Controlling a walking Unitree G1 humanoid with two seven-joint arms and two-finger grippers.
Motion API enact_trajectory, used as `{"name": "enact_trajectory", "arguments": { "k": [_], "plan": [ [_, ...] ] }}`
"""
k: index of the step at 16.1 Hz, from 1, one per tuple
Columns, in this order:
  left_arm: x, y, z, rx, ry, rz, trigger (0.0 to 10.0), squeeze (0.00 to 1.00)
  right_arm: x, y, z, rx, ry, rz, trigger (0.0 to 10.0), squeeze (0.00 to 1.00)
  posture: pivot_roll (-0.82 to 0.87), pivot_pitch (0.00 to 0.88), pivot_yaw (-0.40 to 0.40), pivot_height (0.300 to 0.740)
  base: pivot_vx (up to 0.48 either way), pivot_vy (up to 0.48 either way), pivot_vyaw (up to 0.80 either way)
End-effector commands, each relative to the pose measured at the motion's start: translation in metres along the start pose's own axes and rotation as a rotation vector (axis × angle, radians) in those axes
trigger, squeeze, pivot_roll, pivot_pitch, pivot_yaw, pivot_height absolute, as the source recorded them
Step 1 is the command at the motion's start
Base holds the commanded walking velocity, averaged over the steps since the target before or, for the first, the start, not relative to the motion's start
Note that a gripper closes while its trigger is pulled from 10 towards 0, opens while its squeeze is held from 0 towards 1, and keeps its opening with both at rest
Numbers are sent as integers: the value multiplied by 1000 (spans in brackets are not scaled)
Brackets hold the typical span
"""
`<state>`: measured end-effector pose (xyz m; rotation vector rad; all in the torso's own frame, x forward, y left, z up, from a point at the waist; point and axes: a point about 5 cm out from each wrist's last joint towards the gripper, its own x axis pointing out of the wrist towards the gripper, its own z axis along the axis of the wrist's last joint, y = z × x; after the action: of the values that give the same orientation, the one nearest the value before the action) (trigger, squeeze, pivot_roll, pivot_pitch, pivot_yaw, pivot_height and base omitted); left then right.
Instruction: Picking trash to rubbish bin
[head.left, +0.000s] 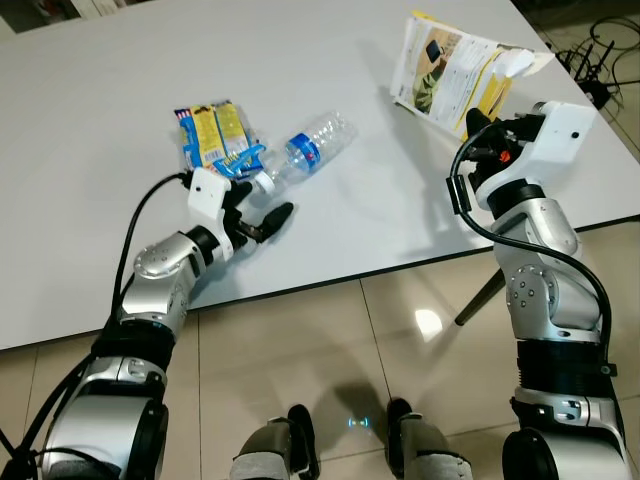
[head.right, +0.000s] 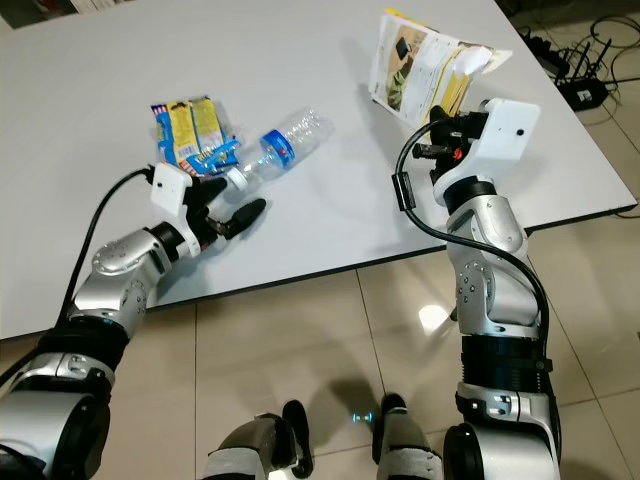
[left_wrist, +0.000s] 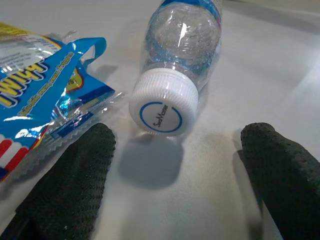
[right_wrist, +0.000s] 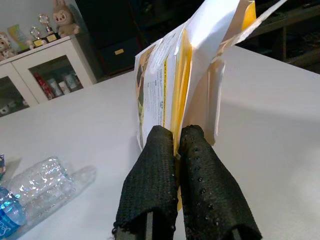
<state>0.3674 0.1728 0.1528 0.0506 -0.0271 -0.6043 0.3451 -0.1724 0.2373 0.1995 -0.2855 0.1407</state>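
A white tabletop (head.left: 120, 120) carries 3 pieces of trash. Near its front edge lies a clear plastic bottle (head.left: 312, 143) on its side, with a blue label and a white cap (left_wrist: 163, 108) pointing toward the robot. Just beside the bottle, on the robot's left, rests a blue and yellow snack wrapper (head.left: 216, 137), its torn end close to the cap. The left claw (head.left: 258, 222) sits low over the tabletop just in front of the cap, its 2 black fingers (left_wrist: 70, 185) spread wide apart with nothing between them; in the left wrist view the cap lies between the 2 fingers but a little beyond their tips, touching neither. Toward the right side of the tabletop, the right claw (right_wrist: 176, 150) is clamped on a white and yellow paper packet (head.left: 455, 72), its 2 fingers pressed together on the packet's lower edge. The packet stands up from the claw, creased and partly folded open, with printed pictures on its face. Below the tabletop edge is a glossy tiled floor (head.left: 380, 340), and the robot's 2 feet (head.left: 290, 435) show at the bottom of the head view. The right wrist view also shows a white cabinet (right_wrist: 45, 70) with glass doors beyond the tabletop.
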Motion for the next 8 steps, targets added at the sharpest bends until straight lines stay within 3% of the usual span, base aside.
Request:
{"name": "enact_trajectory", "arguments": {
  "k": [1, 8],
  "plan": [
    [-7, 0, -17, -26, 70, -5, 10000, 0, -4, 0, -1, 10, 8, 2, 10000, 0, -126, 326, 134, 740, 0, 0, 0],
    [12, -12, -2, -34, -2, -52, 10000, 0, -7, 1, 0, 9, 19, 5, 10000, 0, -134, 332, 135, 740, 0, 0, 0]
  ]
}}
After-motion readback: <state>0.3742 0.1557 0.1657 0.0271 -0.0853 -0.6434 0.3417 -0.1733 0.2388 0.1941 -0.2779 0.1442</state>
